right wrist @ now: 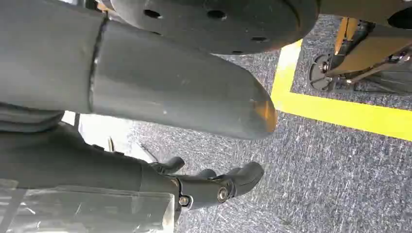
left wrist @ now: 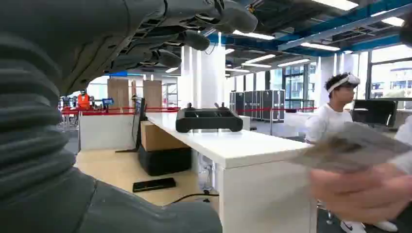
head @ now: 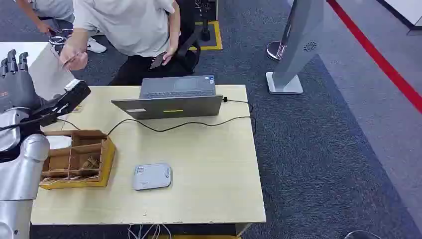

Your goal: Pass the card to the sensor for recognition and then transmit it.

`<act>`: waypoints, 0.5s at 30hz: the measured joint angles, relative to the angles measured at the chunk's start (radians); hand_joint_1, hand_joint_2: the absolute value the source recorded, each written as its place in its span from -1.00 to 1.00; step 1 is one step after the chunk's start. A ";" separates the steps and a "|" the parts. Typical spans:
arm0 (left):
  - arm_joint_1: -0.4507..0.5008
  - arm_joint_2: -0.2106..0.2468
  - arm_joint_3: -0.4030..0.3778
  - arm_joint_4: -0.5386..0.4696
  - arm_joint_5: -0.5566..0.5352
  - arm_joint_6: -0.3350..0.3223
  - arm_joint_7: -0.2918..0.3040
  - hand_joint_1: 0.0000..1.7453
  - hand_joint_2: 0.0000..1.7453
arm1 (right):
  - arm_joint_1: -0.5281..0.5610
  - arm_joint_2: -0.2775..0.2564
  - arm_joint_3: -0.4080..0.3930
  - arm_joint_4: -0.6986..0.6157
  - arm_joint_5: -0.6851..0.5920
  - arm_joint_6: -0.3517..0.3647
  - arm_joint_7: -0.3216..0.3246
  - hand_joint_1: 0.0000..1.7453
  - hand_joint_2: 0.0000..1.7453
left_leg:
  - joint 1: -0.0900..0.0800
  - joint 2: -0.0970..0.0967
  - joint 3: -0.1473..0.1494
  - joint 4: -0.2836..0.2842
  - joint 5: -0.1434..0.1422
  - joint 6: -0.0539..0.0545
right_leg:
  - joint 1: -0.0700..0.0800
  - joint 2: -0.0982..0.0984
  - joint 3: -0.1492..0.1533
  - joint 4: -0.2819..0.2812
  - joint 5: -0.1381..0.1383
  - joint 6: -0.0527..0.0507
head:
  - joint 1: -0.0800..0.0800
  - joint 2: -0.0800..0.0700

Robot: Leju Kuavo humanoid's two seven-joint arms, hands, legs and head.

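head view: robot's left hand point(head: 15, 74) is raised at the far left edge of the pale wooden table point(head: 209, 169), fingers pointing up and spread apart, nothing between them. left wrist view agrees: dark fingers point(left wrist: 194, 39) extended, empty.

a person in a light grey t-shirt point(head: 129, 25) leans in from behind the table. their hand point(head: 73, 54) is near the robot's left hand; in the left wrist view that hand point(left wrist: 364, 194) holds a blurred pale card point(left wrist: 354, 145), close to the robot's fingers but apart from them. so the card is with the person, not on the white rounded sensor pad point(head: 152, 176), which lies on the table just beside the brown compartmented wooden box point(head: 77, 159). grey laptop point(head: 171, 97) sits at the far side, black cable point(head: 179, 124) trailing across.

right hand point(right wrist: 214, 187): right wrist view shows dark fingers curled loosely over carpet, holding nothing visible; whether fully closed, cannot tell.

judgement: step in hand looks like the handover between the person and the left hand; direction unclear.

to do it well:
- keep the left hand steady and its fingers apart until the card sits between thumb and fingers.
- close only on a flat edge, leaving most of the card face free.
- avoid the black camera on the wrist.
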 joint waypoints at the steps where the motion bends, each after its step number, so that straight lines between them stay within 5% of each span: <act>1: 0.000 0.000 0.000 0.001 -0.001 0.002 -0.002 -1.00 1.00 | 0.000 0.000 0.000 0.000 0.001 0.000 0.000 -1.00 -1.00 | 0.000 0.000 0.000 0.000 0.000 0.000 | 0.000 0.000 0.000 0.000 0.000 0.000 | 0.000 0.000; 8: 0.003 -0.005 0.000 0.005 -0.003 0.009 -0.005 -0.94 1.00 | 0.000 0.000 0.000 0.000 0.000 -0.001 0.000 -1.00 -1.00 | 0.000 0.000 0.000 0.000 0.000 0.000 | 0.000 0.000 0.000 0.000 0.000 0.000 | 0.000 0.000; 9: 0.004 -0.005 0.000 0.005 -0.003 0.009 -0.005 1.00 1.00 | 0.000 0.000 0.000 0.000 -0.003 -0.002 0.000 -1.00 -1.00 | 0.000 0.000 0.000 0.000 0.000 0.000 | 0.000 0.000 0.000 0.000 0.000 0.000 | 0.000 0.000; 15: 0.008 -0.009 -0.001 0.005 0.006 0.001 -0.021 1.00 1.00 | 0.000 0.000 0.000 0.000 -0.003 -0.002 -0.004 -1.00 -1.00 | 0.000 0.000 0.000 0.000 0.000 0.000 | 0.000 0.000 0.000 0.000 0.000 0.000 | 0.000 0.000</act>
